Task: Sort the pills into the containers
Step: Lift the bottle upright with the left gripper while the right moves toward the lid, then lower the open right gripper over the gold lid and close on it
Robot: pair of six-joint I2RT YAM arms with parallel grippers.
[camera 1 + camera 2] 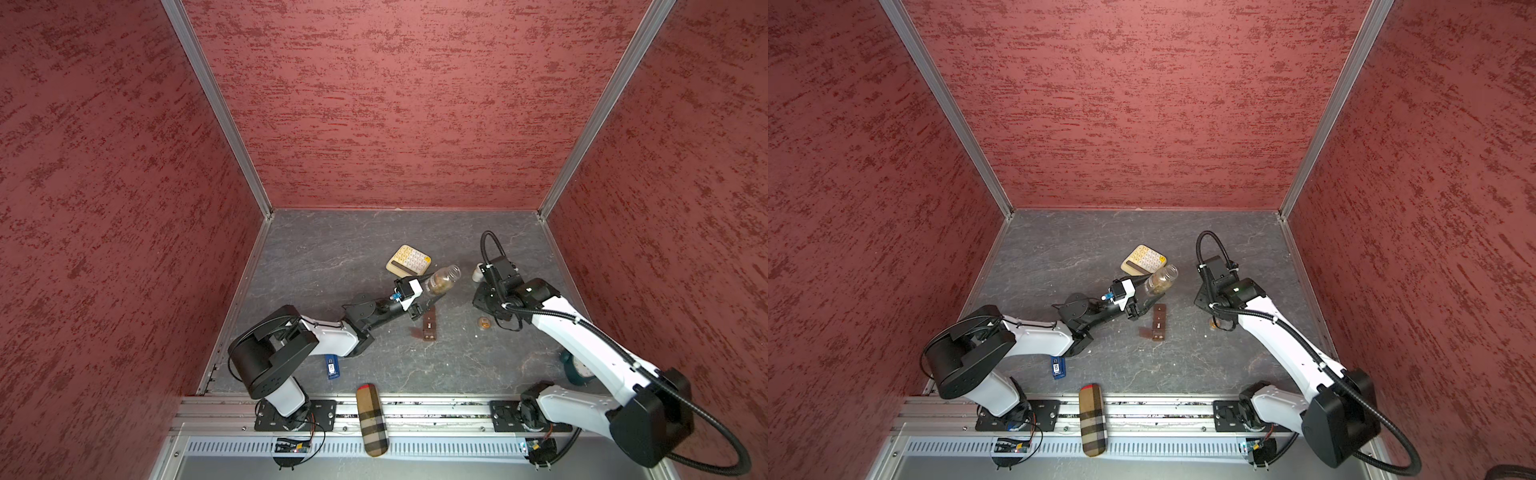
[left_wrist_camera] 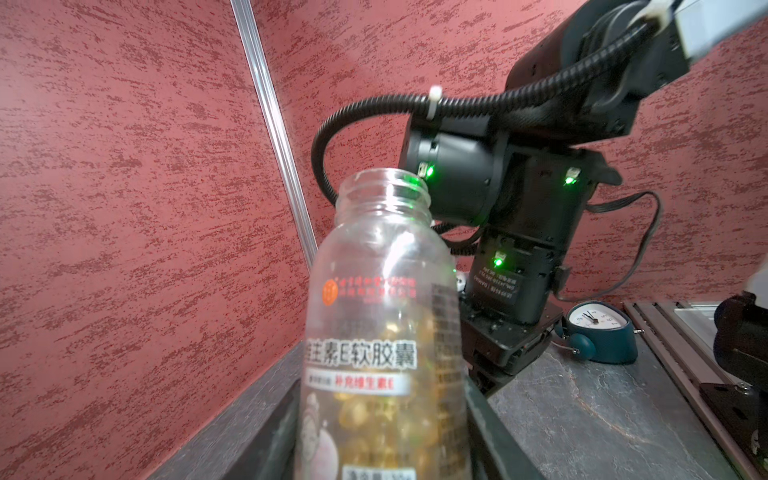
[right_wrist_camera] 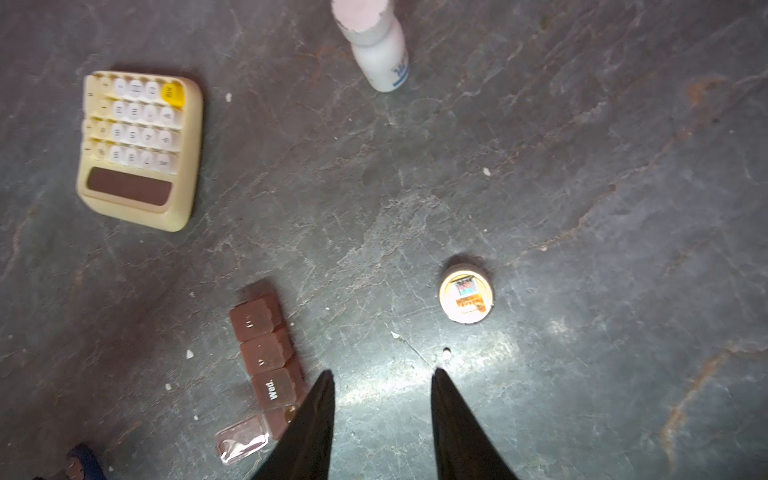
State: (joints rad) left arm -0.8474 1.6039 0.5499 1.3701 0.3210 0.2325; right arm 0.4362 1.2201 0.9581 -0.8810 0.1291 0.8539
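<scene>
Your right gripper (image 3: 382, 374) hangs over the table (image 3: 582, 249) with jaws apart and nothing between them. A white pill (image 3: 446, 353) lies just off one fingertip (image 3: 441, 384) (more white specks (image 3: 486, 170) dot the table, too small to tell what they are). The box (image 3: 266, 353) lies near the other fingertip, its end lid (image 3: 243, 442) flipped open. Beyond sits a cap (image 3: 466, 294). Farther out, your left gripper (image 1: 422, 293) clamps the tilted, uncapped bottle (image 1: 442, 280) off the table, near the calculator (image 1: 409, 261).
</scene>
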